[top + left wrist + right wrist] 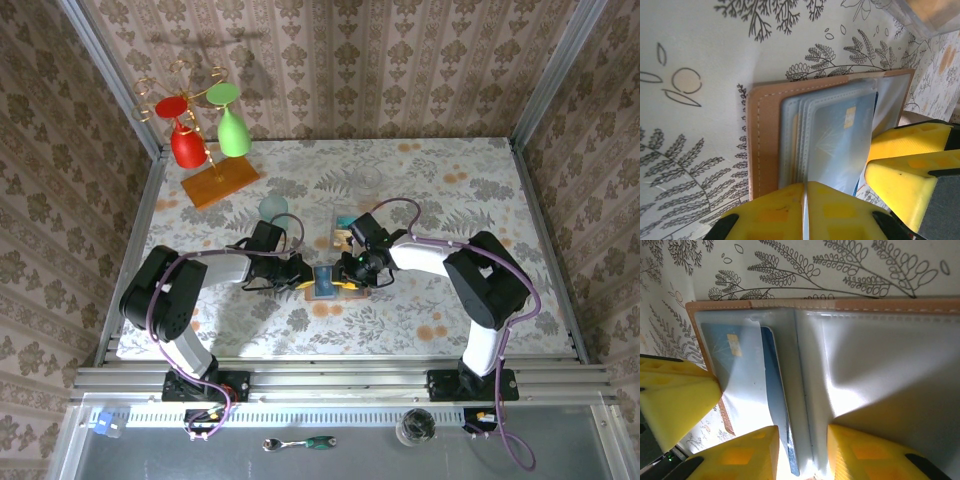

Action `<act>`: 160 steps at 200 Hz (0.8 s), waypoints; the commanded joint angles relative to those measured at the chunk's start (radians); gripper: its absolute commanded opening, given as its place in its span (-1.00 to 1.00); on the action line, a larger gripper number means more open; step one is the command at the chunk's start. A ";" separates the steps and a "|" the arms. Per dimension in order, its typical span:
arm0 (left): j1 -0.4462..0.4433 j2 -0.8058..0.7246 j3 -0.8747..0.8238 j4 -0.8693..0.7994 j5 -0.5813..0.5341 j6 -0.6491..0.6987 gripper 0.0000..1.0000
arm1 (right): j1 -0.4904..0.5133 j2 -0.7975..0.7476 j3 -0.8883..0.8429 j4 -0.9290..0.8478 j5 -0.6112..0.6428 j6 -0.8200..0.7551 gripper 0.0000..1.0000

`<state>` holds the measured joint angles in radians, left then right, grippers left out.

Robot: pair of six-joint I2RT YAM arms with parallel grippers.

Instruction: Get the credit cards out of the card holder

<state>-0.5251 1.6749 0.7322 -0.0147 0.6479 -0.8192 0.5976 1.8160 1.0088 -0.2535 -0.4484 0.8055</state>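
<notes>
Yellow left fingers point(840, 210) clamp a card holder point(767, 140) sleeve; right fingers point(740, 455) stand apart, astride a credit card point(776, 395).

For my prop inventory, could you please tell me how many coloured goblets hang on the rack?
2. The red goblet hangs upside down at the left of the rack, and the green goblet is just right of it. None looks hidden.

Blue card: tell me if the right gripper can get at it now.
Probably yes: the edge of the blue card pokes out of its sleeve between the open fingers of the right gripper, while the left gripper pins the card holder.
</notes>
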 commanded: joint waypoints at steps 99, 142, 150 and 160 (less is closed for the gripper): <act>-0.008 -0.048 0.065 -0.077 0.002 0.005 -0.71 | -0.007 -0.070 0.028 -0.012 0.008 -0.003 -0.35; -0.019 -0.005 0.053 -0.064 0.002 0.004 -0.63 | -0.007 -0.058 0.033 0.006 -0.013 0.001 -0.36; -0.021 0.002 0.051 -0.058 0.002 0.004 -0.63 | -0.007 -0.054 0.033 0.014 -0.019 0.002 -0.37; -0.020 0.011 0.047 -0.056 0.002 0.005 -0.64 | -0.007 -0.050 0.033 0.022 -0.024 0.004 -0.37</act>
<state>-0.5426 1.6535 0.7807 -0.0666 0.6472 -0.8188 0.5934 1.7733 1.0149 -0.2478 -0.4507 0.8074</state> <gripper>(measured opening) 0.181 0.318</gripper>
